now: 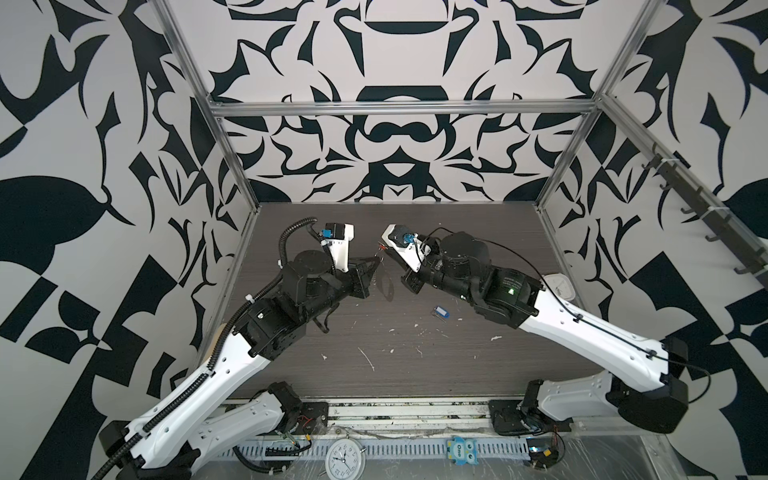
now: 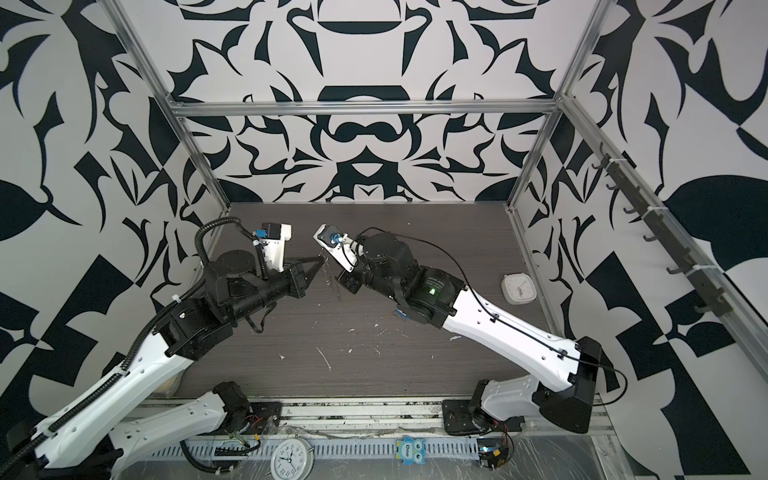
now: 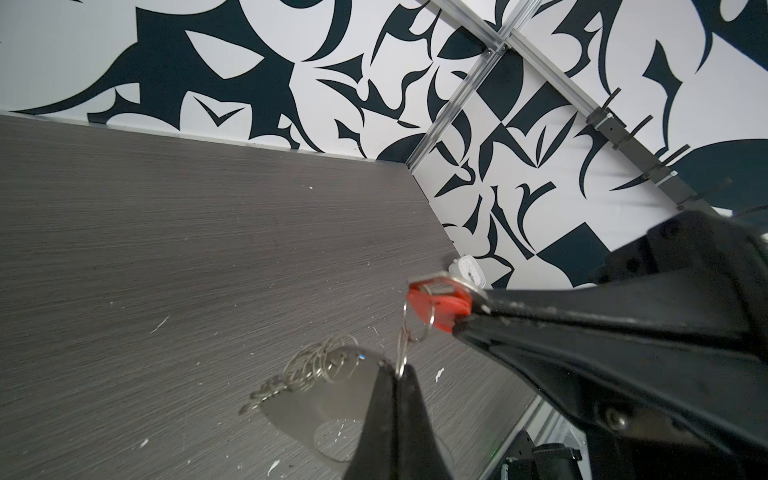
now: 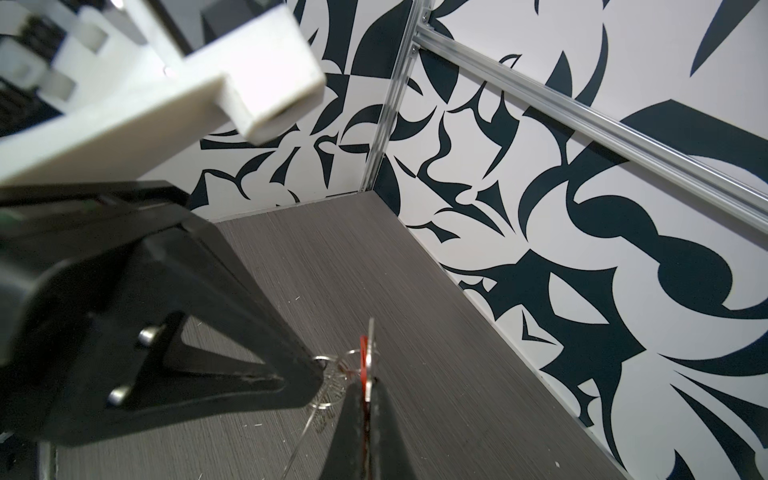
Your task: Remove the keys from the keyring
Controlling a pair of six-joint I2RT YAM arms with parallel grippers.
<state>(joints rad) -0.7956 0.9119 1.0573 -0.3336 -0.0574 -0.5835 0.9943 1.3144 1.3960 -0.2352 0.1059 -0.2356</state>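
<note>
1. I have both arms raised over the back half of the surface, about midway between its left and right edges, with their tips almost meeting.
2. The left jaws are closed tight on one thin wire loop of the keyring. The rest of the chain dangles in a loose bunch beside them, and I cannot tell whether its tail reaches the surface.
3. The right jaws are pinched shut on the red key, gripping the plastic tag by one end. At the free end a small silvery ring runs through the tag and links into the loop that the left jaws hold.
4. The blue key lies flat on the surface by itself, a little right of the middle and just beside the right arm, well apart from the chain. I count that one as done.
5. So I judge the step in hand to be freeing the red key — the last one — and it is not yet off.
6. The next move calls for a small, controlled twist, not a straight pull. I would thread the tag's ring round and out of the held loop while both grips stay firm. The wire is thin and could slip from the left jaws, so I would go slowly.
</note>
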